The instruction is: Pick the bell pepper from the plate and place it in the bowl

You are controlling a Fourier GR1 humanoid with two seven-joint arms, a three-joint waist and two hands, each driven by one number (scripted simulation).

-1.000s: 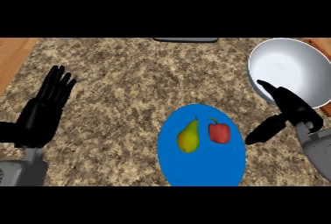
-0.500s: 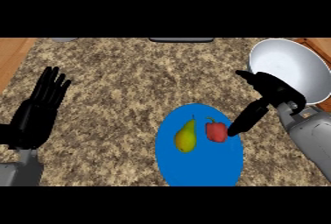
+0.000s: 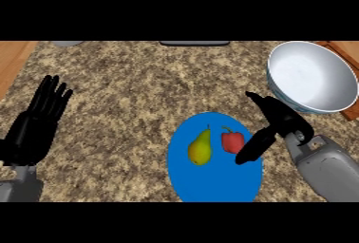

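A small red bell pepper [image 3: 232, 141] lies on a blue plate [image 3: 210, 182], with a yellow-green pear [image 3: 201, 148] just to its left. My right hand [image 3: 277, 124] hangs over the plate's right edge, open, its thumb reaching down beside the pepper's right side and its fingers pointing up-left. Whether the thumb touches the pepper I cannot tell. A large white bowl [image 3: 310, 78] stands at the upper right, beyond the hand. My left hand [image 3: 35, 128] rests open at the far left, fingers up.
The speckled stone counter [image 3: 133, 95] has wooden strips at its left and right edges. A dark flat object [image 3: 194, 43] and a grey item [image 3: 67, 43] sit at the counter's far edge.
My right hand has moved left from beside the bowl to the plate's right edge, its thumb now down next to the pepper. The left hand, pepper and pear stay put.
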